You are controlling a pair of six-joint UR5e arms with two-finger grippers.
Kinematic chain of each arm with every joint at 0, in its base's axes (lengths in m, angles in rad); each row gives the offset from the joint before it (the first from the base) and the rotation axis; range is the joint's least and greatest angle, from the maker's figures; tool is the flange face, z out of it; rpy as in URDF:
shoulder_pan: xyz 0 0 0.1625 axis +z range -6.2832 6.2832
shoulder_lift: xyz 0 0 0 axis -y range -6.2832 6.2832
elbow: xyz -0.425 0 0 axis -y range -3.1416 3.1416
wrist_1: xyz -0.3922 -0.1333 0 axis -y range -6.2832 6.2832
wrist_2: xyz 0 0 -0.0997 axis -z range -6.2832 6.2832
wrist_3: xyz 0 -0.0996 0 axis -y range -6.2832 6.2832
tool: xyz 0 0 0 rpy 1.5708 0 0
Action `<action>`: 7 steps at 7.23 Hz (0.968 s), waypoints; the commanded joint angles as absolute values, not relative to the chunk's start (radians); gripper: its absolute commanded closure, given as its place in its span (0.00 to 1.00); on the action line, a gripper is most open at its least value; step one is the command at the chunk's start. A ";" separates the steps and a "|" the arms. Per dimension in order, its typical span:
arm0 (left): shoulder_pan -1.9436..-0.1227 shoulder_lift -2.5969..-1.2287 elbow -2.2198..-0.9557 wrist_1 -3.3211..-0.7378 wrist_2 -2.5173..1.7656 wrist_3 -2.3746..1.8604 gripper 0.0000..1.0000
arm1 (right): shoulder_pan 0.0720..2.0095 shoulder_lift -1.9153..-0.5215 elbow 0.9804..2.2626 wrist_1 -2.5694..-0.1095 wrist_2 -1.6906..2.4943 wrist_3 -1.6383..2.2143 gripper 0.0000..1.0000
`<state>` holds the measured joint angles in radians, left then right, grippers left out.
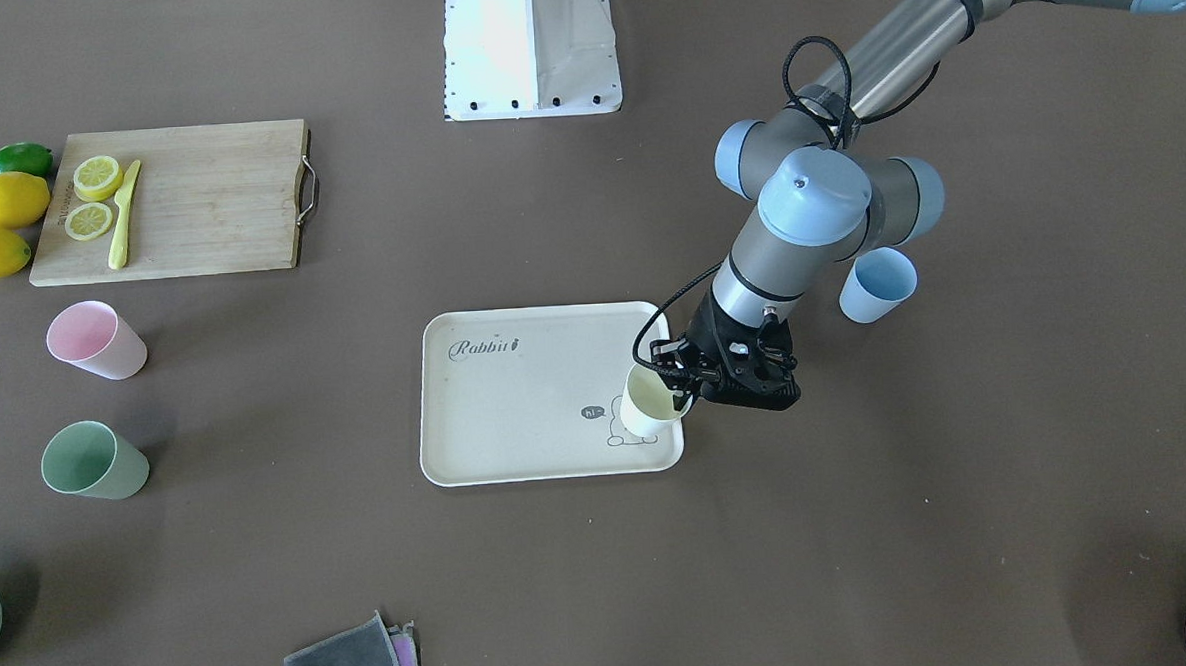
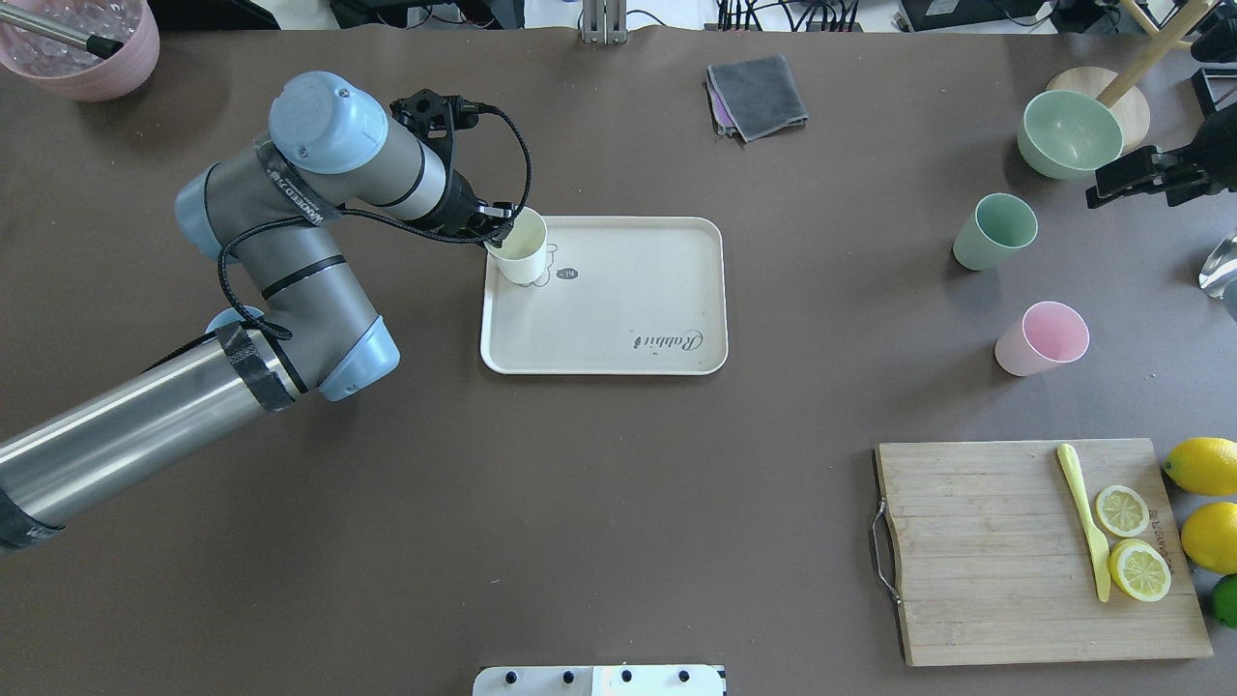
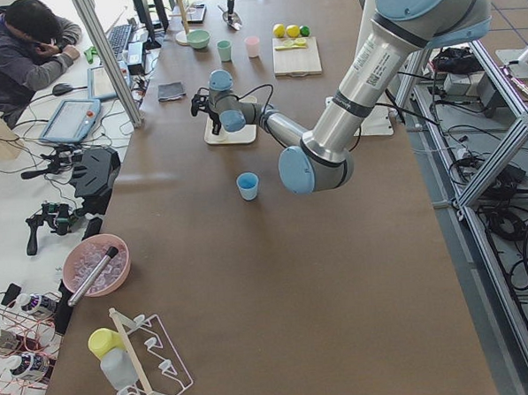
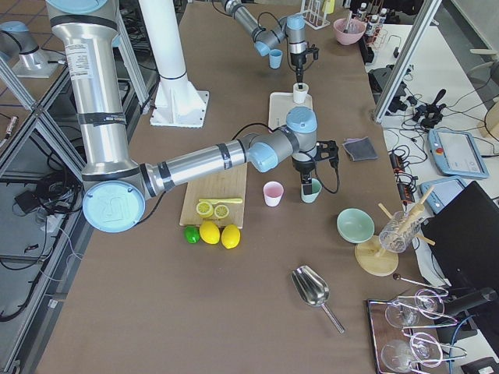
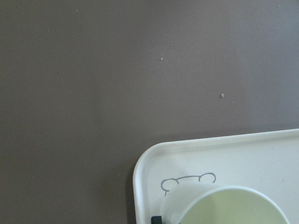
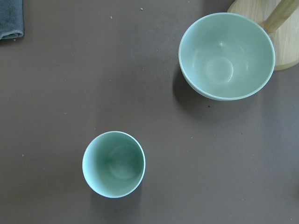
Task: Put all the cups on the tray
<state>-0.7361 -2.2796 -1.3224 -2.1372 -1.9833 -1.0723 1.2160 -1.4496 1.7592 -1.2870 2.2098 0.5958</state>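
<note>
The cream-yellow cup (image 2: 522,249) stands at a corner of the cream "Rabbit" tray (image 2: 628,309), over the rabbit drawing. My left gripper (image 2: 498,235) is shut on its rim; one fingertip (image 5: 156,218) shows beside the cup (image 5: 233,207). The light blue cup (image 1: 878,285) stands on the table beside my left arm. The pink cup (image 2: 1042,338) and the sage green cup (image 2: 995,232) stand far from the tray on my right. My right gripper (image 2: 1126,179) hangs high near the green cup (image 6: 113,164), its jaws apart and empty.
A green bowl (image 2: 1071,133) sits beyond the green cup. A wooden cutting board (image 2: 976,551) holds lemon slices and a knife, with lemons (image 2: 1203,464) beside it. A grey cloth (image 2: 757,95) and a pink pot (image 2: 87,43) lie at the far edge.
</note>
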 commanded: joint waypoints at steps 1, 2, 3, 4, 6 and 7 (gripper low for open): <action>-0.738 -2.280 -1.336 -2.135 -1.983 -1.074 0.02 | 1.215 -1.448 1.759 -1.287 2.210 0.595 0.00; -0.777 -2.279 -1.351 -2.132 -1.999 -1.066 0.02 | 1.215 -1.448 1.761 -1.287 2.210 0.597 0.00; -0.835 -2.267 -1.385 -2.082 -2.070 -1.048 0.02 | 1.210 -1.451 1.775 -1.287 2.215 0.650 0.00; -0.900 -2.228 -1.460 -2.007 -2.135 -0.976 0.02 | 1.180 -1.478 1.802 -1.287 2.207 0.676 0.00; -1.065 -2.148 -1.570 -1.880 -2.303 -0.774 0.02 | 1.102 -1.602 1.835 -1.217 2.131 0.678 0.00; -1.101 -2.123 -1.569 -1.876 -2.315 -0.706 0.02 | 1.062 -1.642 1.835 -1.172 2.114 0.678 0.00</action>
